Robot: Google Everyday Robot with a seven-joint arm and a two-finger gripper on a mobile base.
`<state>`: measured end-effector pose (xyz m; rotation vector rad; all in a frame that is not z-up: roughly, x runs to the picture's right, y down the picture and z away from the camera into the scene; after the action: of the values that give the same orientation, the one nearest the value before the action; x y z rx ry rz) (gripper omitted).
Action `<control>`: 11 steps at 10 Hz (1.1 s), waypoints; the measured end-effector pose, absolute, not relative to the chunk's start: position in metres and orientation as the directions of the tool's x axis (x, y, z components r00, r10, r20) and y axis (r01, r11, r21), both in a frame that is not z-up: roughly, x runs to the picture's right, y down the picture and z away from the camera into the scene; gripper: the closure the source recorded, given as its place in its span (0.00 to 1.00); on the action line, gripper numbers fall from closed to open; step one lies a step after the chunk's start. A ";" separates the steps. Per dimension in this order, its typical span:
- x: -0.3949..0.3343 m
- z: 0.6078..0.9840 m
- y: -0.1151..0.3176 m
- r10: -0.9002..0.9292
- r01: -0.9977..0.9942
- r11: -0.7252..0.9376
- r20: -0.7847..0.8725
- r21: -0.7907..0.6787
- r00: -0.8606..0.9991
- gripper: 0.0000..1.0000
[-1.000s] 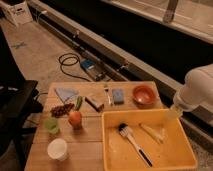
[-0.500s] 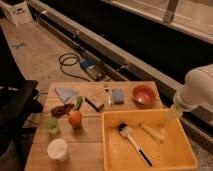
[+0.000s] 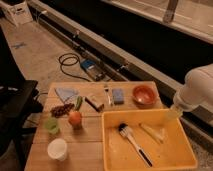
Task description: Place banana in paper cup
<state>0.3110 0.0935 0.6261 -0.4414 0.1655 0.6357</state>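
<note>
The pale yellow banana lies in the right half of a yellow bin on the wooden table, next to a black-handled brush. The white paper cup stands upright at the table's front left corner, far from the banana. My white arm comes in from the right. My gripper hangs at the bin's back right corner, above its rim, to the right of the banana and apart from it.
On the table's left and back are a translucent green cup, an orange, an orange bowl, a blue sponge, a blue cloth and a snack bar. A black chair stands at the left.
</note>
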 end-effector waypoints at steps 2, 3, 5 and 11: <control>0.311 0.626 0.094 0.537 -0.606 0.716 -0.282 -0.347 0.795 0.37; 0.311 0.626 0.094 0.536 -0.605 0.716 -0.282 -0.347 0.796 0.37; 0.307 0.626 0.097 0.514 -0.588 0.732 -0.288 -0.344 0.808 0.37; 0.259 0.646 0.142 0.454 -0.539 0.728 -0.292 -0.423 0.842 0.37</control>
<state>0.2589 0.1424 0.6456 -0.5190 0.1734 0.5499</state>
